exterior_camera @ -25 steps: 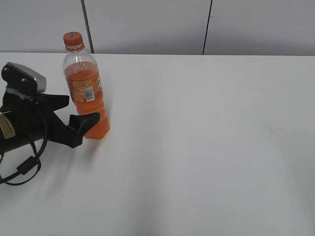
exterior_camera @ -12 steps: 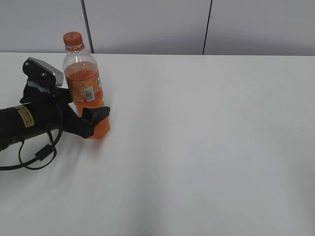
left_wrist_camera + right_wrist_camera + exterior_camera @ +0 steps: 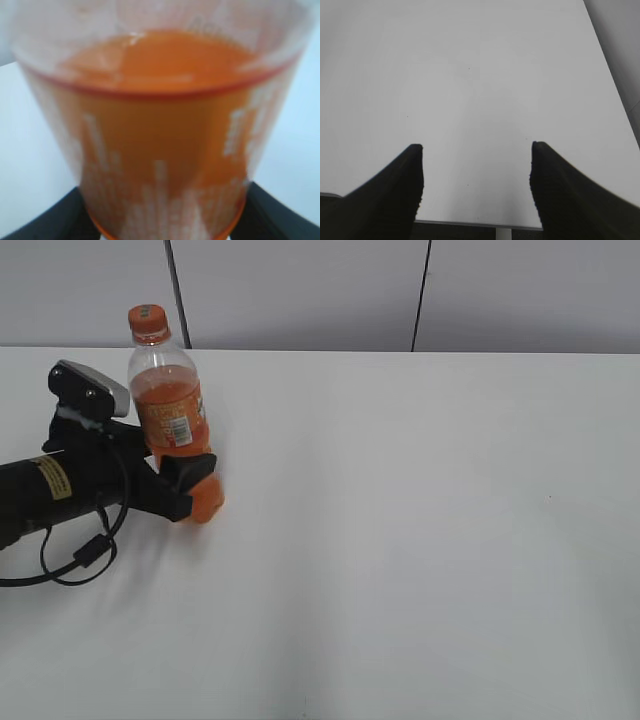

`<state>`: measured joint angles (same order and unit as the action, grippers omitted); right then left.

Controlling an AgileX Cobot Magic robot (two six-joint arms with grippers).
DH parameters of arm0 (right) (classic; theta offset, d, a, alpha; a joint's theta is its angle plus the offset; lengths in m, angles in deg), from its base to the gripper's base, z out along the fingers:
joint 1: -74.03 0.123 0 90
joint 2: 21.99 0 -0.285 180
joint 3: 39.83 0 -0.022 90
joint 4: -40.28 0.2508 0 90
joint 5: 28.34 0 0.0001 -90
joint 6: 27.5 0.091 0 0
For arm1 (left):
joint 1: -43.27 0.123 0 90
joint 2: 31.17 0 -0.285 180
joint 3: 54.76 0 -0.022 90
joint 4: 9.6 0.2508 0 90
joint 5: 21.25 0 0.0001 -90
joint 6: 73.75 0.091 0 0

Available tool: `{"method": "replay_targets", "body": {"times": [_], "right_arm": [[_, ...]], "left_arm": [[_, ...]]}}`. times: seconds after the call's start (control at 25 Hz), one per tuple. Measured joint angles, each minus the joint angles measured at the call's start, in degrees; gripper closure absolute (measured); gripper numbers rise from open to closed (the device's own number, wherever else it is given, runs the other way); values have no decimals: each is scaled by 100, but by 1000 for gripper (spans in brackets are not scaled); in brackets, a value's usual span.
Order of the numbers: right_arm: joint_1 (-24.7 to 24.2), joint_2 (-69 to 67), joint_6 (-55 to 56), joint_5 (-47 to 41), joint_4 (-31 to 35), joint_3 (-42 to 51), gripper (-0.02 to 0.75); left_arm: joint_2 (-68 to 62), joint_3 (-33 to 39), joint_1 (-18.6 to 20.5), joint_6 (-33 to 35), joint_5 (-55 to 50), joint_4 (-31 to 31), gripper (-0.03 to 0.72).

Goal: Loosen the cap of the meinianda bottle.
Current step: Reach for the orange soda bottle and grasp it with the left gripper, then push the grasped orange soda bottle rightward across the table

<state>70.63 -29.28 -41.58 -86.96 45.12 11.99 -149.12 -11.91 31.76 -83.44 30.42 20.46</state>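
Meinianda bottle (image 3: pixel 174 420) upright at far-left of white table (image 3: pixel 420 520), near back edge; cap (image 3: pixel 147 316) on top, nothing over it. Left hand (image 3: pixel 178 478) clenched on bottle's lower body, fingers either side; arm and looped cable (image 3: pixel 70 565) crowd table left of bottle. Left wrist view: bottle (image 3: pixel 160 135) fills frame, blurred. Right hand (image 3: pixel 476 170) released, fingers spread over bare table (image 3: pixel 470 75), well apart from bottle. Table right of bottle bare.
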Motion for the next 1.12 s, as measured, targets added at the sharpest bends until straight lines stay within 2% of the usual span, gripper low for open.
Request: {"method": "replay_targets", "body": {"times": [0.12,0.68,0.84,1.12], "right_arm": [[0,0,0,0,0,0,236],[0,0,0,0,0,0,237],[0,0,0,0,0,0,237],[0,0,0,0,0,0,237]], "left_arm": [[0,0,0,0,6,5,281],[-59,6,-45,-157,254,302,281],[-59,6,-294,-194,249,302,281],[-59,6,-958,-201,254,326,281]]}}
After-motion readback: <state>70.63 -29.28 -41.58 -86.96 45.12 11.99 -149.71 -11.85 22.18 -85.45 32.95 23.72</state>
